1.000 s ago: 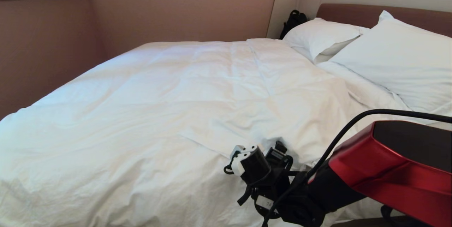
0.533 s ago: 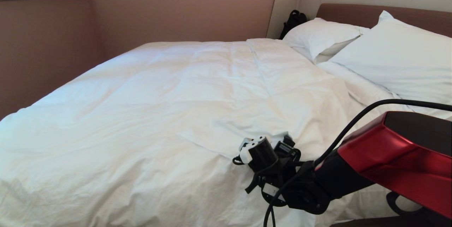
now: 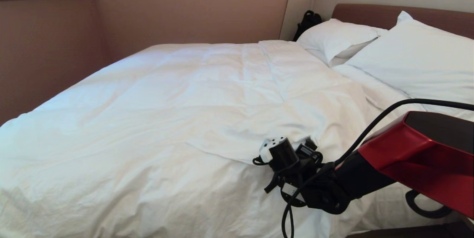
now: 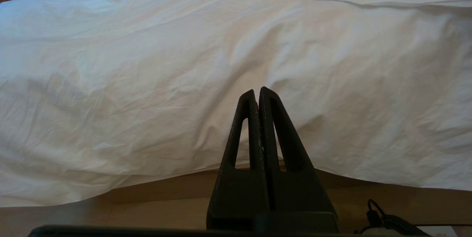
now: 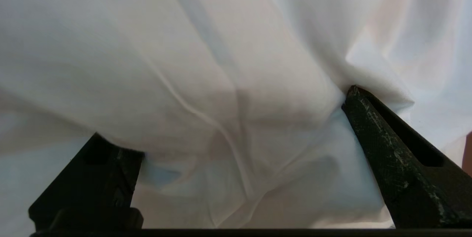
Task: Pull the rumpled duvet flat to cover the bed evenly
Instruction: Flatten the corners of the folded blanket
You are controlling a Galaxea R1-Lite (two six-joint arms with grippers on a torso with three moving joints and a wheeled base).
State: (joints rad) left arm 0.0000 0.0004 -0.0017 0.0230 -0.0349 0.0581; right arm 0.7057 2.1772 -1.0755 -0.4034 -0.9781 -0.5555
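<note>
A: At the near edge of the bed point(image 3: 370, 215), head view: one duvet point(image 3: 177, 108), white and puffy, is spread over most of the mattress, its upper edge stopped short of the pillows point(image 3: 414, 60). A flap is folded back on itself at the near side. The right gripper point(image 3: 305, 142) is entered at that fold, the red arm reaching in from the right.

B: Step in hand?

A: Judged as the approach to a grasp on the folded edge; no hold is shown yet.

B: Left wrist view, itemised.

A: One left gripper point(image 4: 257, 93), fingers pressed together with nothing between them, is hung low beside the bed. The duvet's draped side point(image 4: 147, 82) is seen ahead of it, floor beneath. It is listed as parked.

B: Right wrist view.

A: Fingers point(image 5: 372, 119) are spread as wide as they go, white cloth point(image 5: 228, 100) bulging between them and touching the tips. Nothing is clamped.

B: Next move required?

A: A closing on that bunched fold is called for, it is judged, with enough thickness taken in that the cloth is not slipped out; then a pull to lay the flap flat.
</note>
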